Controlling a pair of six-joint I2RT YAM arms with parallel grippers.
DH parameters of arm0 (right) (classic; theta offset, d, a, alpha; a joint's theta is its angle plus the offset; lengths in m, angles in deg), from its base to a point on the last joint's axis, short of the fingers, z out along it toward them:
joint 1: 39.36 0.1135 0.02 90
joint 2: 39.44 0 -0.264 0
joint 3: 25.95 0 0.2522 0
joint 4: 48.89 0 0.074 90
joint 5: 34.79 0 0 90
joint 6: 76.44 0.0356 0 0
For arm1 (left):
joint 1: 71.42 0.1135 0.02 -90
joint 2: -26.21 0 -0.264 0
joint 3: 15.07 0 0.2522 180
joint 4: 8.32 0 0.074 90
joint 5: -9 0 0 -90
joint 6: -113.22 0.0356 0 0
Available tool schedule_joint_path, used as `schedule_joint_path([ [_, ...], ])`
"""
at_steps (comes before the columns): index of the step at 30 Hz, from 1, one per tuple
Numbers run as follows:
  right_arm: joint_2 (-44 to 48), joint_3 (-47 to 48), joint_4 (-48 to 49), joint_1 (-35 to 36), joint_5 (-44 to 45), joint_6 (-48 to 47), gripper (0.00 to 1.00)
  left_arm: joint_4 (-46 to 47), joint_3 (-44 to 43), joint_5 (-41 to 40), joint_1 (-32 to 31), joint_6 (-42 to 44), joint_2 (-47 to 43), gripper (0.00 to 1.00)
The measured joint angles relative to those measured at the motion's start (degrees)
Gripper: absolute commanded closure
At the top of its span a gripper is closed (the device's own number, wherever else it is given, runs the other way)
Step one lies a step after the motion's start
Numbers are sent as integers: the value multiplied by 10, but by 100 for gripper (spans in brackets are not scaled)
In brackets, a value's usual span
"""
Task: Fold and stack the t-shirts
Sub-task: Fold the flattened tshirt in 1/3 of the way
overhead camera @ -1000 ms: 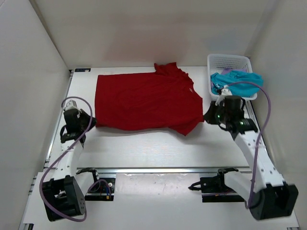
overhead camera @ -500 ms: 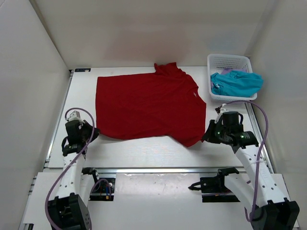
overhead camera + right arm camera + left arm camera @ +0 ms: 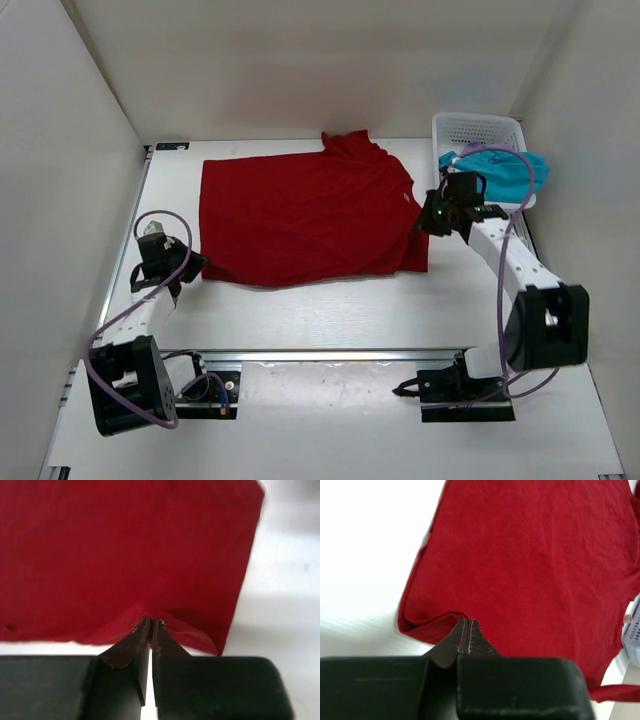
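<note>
From above, the red shirt [image 3: 305,220] lies spread flat on the white worktop [image 3: 330,310], its collar on the right side. The left pincer [image 3: 196,262] sits at the shirt's near left corner, and the right pincer [image 3: 427,216] is at its right edge, about halfway along. Just right of the shirt stands a white mesh basket [image 3: 478,128] with the teal shirt [image 3: 508,172] heaped in it and spilling over the rim. The right arm reaches in between the basket and the red shirt, and its purple cable [image 3: 500,235] loops across the teal cloth.

At the left wrist, the left pincer [image 3: 466,623] is closed tight, its two tips pressed together on a small rolled fold of the red shirt [image 3: 530,565] at the corner. Bare worktop [image 3: 370,540] shows to the left of the cloth. A sliver of the basket [image 3: 633,640] shows past the shirt's far side, at the frame's right edge.

At the right wrist, the right pincer [image 3: 151,623] is likewise pinched shut on a raised ridge of the red shirt [image 3: 125,545], right at its edge. The cloth fills most of the view beyond the tips. White worktop [image 3: 280,580] lies off the shirt's straight side, to the right.
</note>
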State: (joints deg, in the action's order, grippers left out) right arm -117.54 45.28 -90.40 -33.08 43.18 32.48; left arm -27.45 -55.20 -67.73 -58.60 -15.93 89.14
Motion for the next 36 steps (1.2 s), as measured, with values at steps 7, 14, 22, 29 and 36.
schedule_joint_path([
  [7,-125,94,34,-10,16,5,100,18,-12,-5,29,-18,38,100],
  [14,-218,188,45,-21,24,-11,100,51,-68,-19,24,-26,117,100],
  [22,-335,269,40,-26,30,-29,100,72,-84,-24,34,-36,195,100],
  [29,-380,332,35,-24,35,-42,100,90,-99,-24,41,-50,210,100],
  [36,-434,398,34,-22,34,-50,91,121,-135,-19,32,-56,265,71],
])
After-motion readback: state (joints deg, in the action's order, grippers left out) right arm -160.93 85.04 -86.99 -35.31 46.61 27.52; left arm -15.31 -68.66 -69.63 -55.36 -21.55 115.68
